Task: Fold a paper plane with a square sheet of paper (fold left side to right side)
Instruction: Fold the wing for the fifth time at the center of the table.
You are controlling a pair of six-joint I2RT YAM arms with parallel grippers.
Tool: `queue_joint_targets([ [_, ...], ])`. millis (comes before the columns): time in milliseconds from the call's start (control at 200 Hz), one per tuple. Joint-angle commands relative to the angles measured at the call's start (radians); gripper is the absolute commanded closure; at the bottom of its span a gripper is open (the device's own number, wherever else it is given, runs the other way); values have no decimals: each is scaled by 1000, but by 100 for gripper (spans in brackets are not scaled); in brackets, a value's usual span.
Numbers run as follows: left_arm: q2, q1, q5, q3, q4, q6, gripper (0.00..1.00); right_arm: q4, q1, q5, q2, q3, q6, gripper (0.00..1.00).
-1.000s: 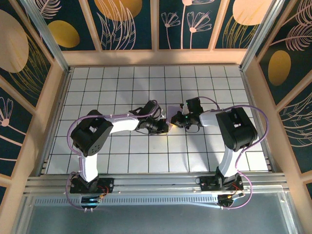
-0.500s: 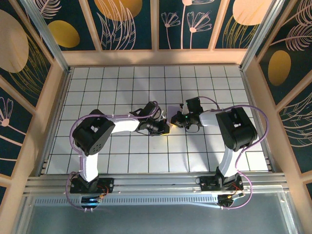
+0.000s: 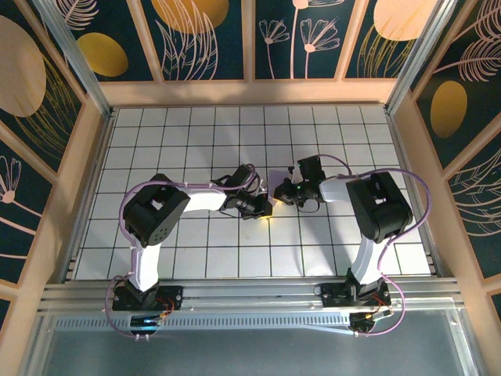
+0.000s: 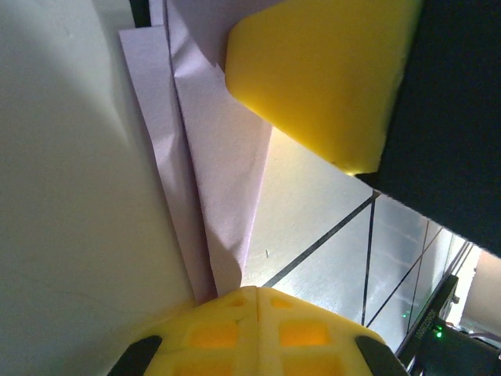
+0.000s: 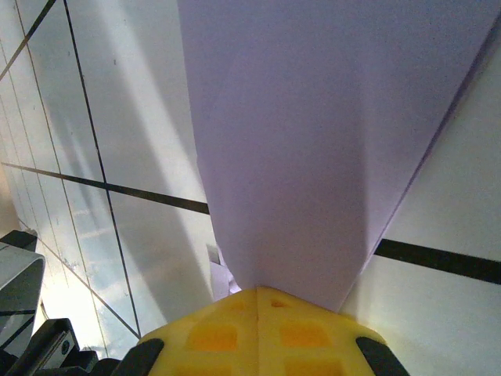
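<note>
While the right gripper (image 5: 257,294) pinches one end of the lavender sheet of paper (image 5: 313,117) between its closed yellow tips, the left gripper (image 4: 258,294) is pressed together too, its tips meeting the sheet's folded, layered edge, though a pinch there cannot be told. The sheet lies between the two grippers at the middle of the white gridded bench (image 3: 196,133).

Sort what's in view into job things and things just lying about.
Job: lavender paper; left claw and right claw, both shut on it.
Just there: white grid table; patterned wall panels.
</note>
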Motion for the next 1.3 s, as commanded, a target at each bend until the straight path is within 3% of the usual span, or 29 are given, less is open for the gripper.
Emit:
queue_joint_targets([
  [0,13,5,10,-10,6,-7,96,-116,22,78,55,-15,-28,100],
  [1291,-27,5,-35,-59,-25,31,98,-144,29,90,64,2,-38,100],
])
